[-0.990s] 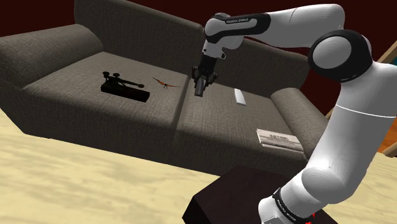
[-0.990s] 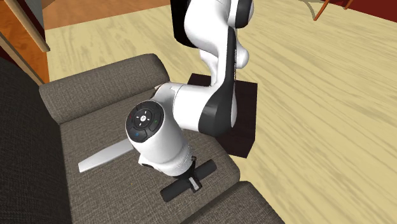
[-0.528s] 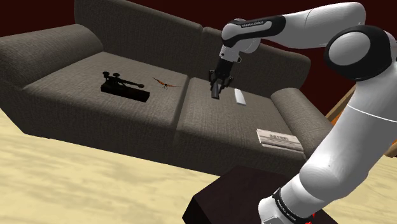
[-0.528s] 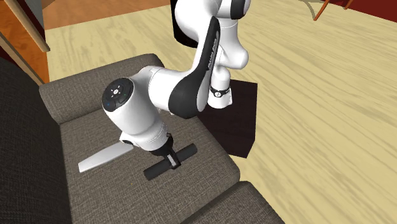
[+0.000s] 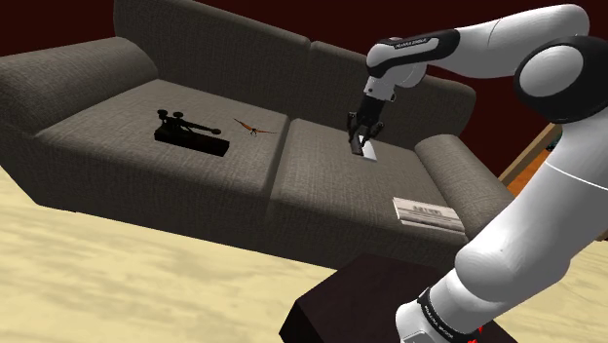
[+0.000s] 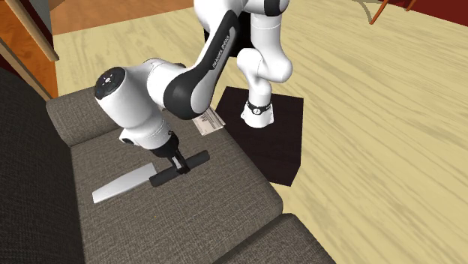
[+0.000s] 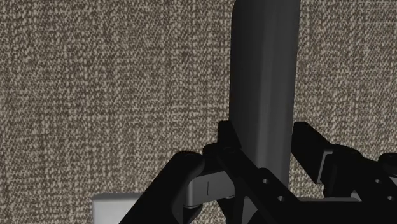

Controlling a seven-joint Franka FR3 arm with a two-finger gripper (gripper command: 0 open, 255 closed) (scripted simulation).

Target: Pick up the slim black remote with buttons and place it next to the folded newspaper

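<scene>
Over the sofa's seat cushion: my gripper is clamped across the middle of the slim black remote, carried level. A pale grey flat slab lies on the sofa seat beneath. The folded newspaper lies at the sofa seat's front edge, by the armrest.

We are finding no text we can read. Small light lettering is sitting on the arm near its wrist, illegible. The folded newspaper, by the sofa seat's front edge, is showing unreadable print.
</scene>
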